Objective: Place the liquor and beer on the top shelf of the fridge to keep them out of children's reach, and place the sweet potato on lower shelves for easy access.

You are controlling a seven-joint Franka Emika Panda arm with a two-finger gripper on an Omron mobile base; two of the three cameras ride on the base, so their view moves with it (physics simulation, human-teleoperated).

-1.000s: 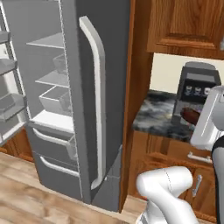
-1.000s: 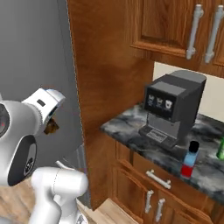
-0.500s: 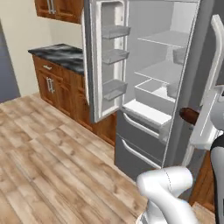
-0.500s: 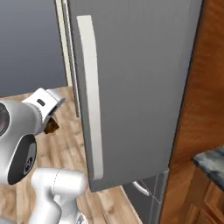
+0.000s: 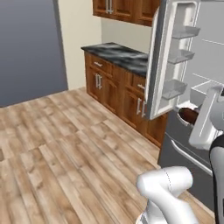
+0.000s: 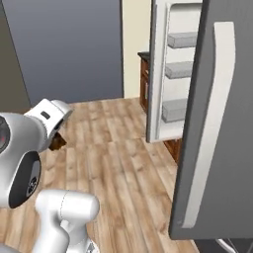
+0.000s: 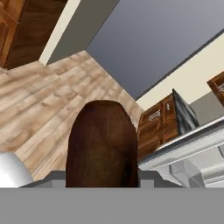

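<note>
Sweet potato, one reddish-brown tuber, rides in the robot's gripper in the left base view, carried just in front of the fridge, beside the lower edge of its open left door, whose three door bins are stacked one above another. From the right base view, the gripper hangs well apart from the fridge, out over the wood floor, a dark brown end of the tuber poking out below the white hand; one long pale handle runs down the nearer fridge door. Seen from the hand view, the sweet potato stands between the jaws, which are partly closed on its sides, with the fridge's open door just beside it. Judged by its look, the tuber is firm, light and not fragile, though its rounded, tapering skin could slip; a hold across the thick middle seems safest.
</note>
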